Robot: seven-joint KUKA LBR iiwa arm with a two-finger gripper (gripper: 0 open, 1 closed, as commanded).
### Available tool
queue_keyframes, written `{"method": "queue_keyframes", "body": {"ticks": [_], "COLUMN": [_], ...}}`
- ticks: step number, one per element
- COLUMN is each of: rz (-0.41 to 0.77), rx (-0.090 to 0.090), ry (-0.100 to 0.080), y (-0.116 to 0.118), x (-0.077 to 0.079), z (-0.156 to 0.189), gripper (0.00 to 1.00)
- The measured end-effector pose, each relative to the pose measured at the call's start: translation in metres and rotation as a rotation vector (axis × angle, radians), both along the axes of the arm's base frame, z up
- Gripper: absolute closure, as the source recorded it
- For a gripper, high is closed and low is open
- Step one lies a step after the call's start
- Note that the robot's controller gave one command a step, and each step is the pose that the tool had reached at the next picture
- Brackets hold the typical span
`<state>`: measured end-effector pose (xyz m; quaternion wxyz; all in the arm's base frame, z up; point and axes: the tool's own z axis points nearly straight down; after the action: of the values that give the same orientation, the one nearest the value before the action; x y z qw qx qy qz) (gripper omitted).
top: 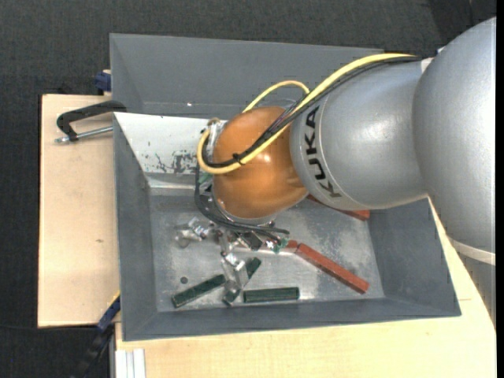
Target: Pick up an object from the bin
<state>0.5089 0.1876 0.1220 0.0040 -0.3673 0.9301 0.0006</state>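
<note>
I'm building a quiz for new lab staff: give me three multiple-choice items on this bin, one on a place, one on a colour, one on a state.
1. From the pincer, the red stick lies, in the view: A left; B right; C outside the bin.
2. The bar below the pincer is: A yellow; B dark green; C white.
3. The red stick: A stands upright; B hangs from the pincer; C lies flat.
Key: B, it sits right of the pincer; B, it looks dark green; C, it rests along the bin floor.
</note>
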Motion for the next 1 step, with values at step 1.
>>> {"method": "queue_keyframes", "body": {"ticks": [1], "rz": [0.154], "rx": [-0.002], "ry": [0.002], "y": [-0.0198], "x": [-0.0146], "z": [-0.0487], "gripper": [1.00]}}
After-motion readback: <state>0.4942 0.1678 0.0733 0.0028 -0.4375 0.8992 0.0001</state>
